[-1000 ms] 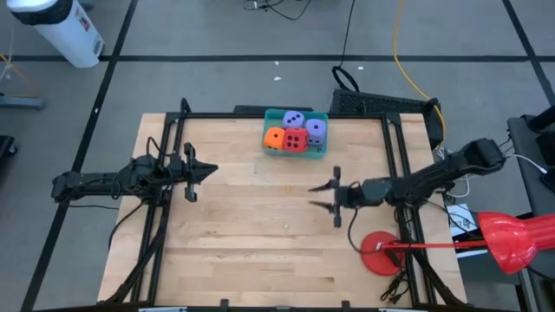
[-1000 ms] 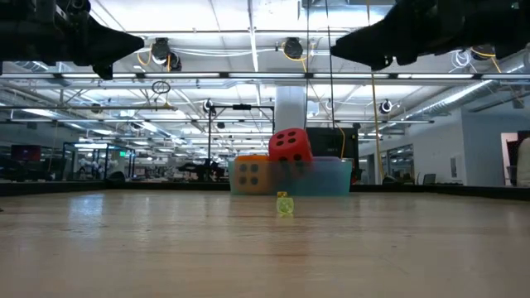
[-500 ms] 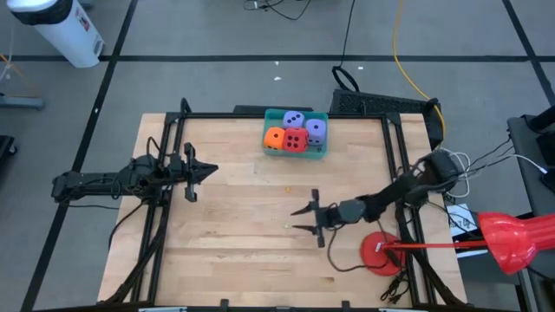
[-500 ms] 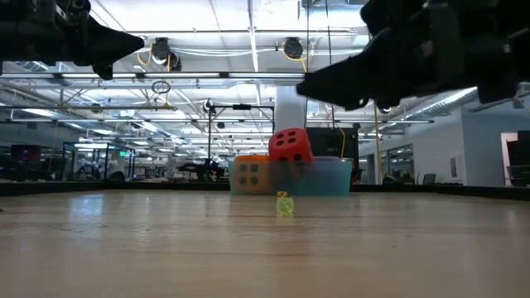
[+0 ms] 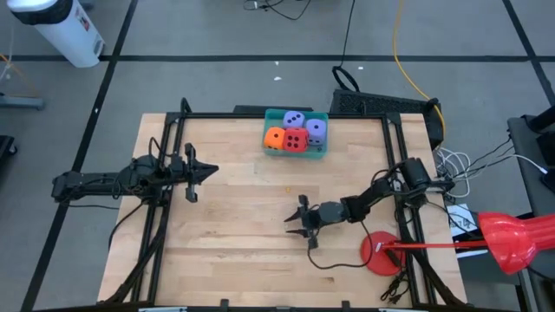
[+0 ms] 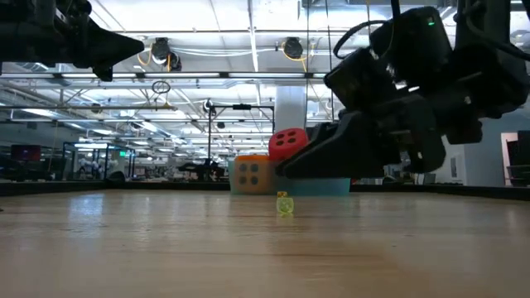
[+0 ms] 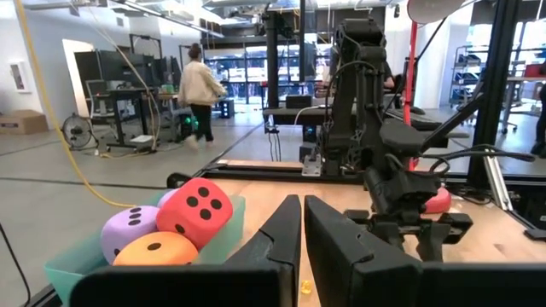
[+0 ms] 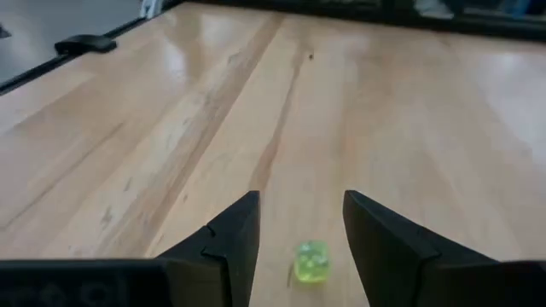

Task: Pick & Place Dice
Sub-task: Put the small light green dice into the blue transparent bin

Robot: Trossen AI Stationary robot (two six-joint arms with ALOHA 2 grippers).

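Note:
A teal tray [image 5: 269,113] at the table's far edge holds the dice: two purple [image 5: 295,120], one orange [image 5: 274,138], one red [image 5: 296,139]. In the low view the red die [image 6: 287,142] sits highest in the tray. A tiny yellow-green die [image 8: 311,261] and, farther back, a tiny yellow-orange one lie on the wood near the table's middle [image 6: 284,204]. My right gripper [image 5: 291,225] hangs open just over the yellow-green one; in the right wrist view the die shows between the two fingers [image 8: 235,230], touching neither. My left gripper [image 5: 212,172] waits shut above the table's left side.
A flat red disc [image 5: 380,253] lies near the right front corner, beside a red funnel-shaped thing on a stick [image 5: 510,240]. Black frame rails [image 5: 395,156] run along both sides of the table. A person [image 7: 198,89] walks in the room beyond.
My right gripper has come down from well above the table and moved toward the left and near edges, ending over the tiny yellow-green die. Its fingers have tipped further downward. The dice in the tray have not moved.

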